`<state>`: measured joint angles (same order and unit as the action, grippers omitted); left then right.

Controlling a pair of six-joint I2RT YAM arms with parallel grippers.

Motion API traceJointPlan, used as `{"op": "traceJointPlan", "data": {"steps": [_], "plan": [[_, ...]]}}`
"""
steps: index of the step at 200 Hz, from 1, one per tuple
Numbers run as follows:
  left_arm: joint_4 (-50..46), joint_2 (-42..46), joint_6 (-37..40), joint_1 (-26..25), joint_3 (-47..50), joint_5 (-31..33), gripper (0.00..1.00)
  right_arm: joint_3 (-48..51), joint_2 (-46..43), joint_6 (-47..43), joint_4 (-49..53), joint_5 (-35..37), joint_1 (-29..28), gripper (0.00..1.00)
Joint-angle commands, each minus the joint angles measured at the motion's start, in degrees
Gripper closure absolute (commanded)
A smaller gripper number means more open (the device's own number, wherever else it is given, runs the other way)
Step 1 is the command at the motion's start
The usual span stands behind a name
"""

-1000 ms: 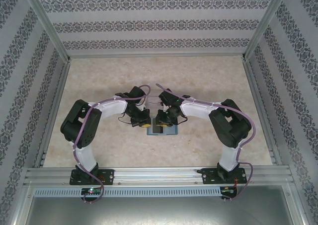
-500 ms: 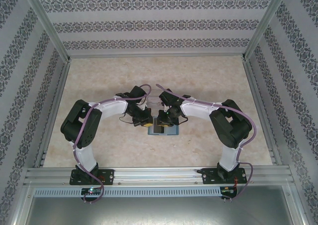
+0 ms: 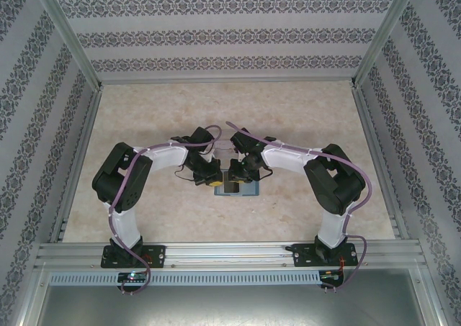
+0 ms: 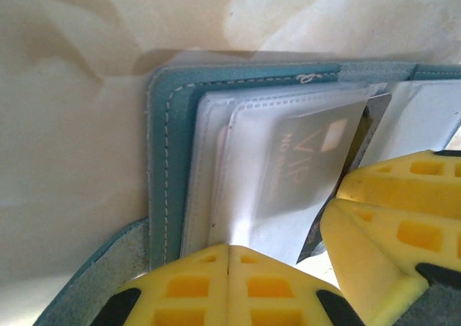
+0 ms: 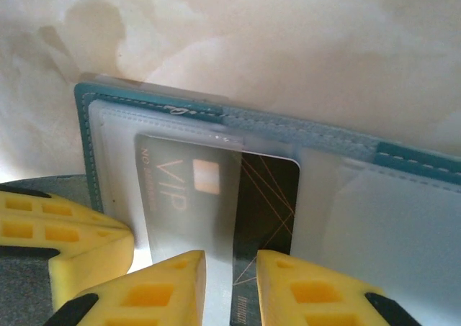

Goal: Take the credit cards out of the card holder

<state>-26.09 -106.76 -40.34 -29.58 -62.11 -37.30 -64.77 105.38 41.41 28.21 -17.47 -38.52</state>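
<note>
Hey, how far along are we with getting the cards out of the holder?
Done: the card holder lies open on the table. In hand: the left gripper is shut on its clear pocket, while the right gripper, open, straddles the near edge of the dark VIP card, already half out of that pocket. Left: pulling that card fully free, then any others.

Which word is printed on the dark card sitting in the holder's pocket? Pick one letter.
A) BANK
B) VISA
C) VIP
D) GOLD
C: in the right wrist view, gold letters reading VIP run beside a gold chip square on the dark card, seen through the cloudy pocket of the card holder.
</note>
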Motion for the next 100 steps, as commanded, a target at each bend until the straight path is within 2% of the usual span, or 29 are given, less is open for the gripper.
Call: {"op": "traceJointPlan", "data": {"steps": [1,100], "plan": [[-3.0,-1.6,1.6,-0.5,2.0,4.9,1.0,-0.9,-0.6,-1.3,3.2,2.8,-0.6,0.73],[-5.8,0.6,1.8,-0.3,2.4,8.0,1.0,-1.3,-2.5,-0.1,0.7,-1.9,-0.3,0.73]]}}
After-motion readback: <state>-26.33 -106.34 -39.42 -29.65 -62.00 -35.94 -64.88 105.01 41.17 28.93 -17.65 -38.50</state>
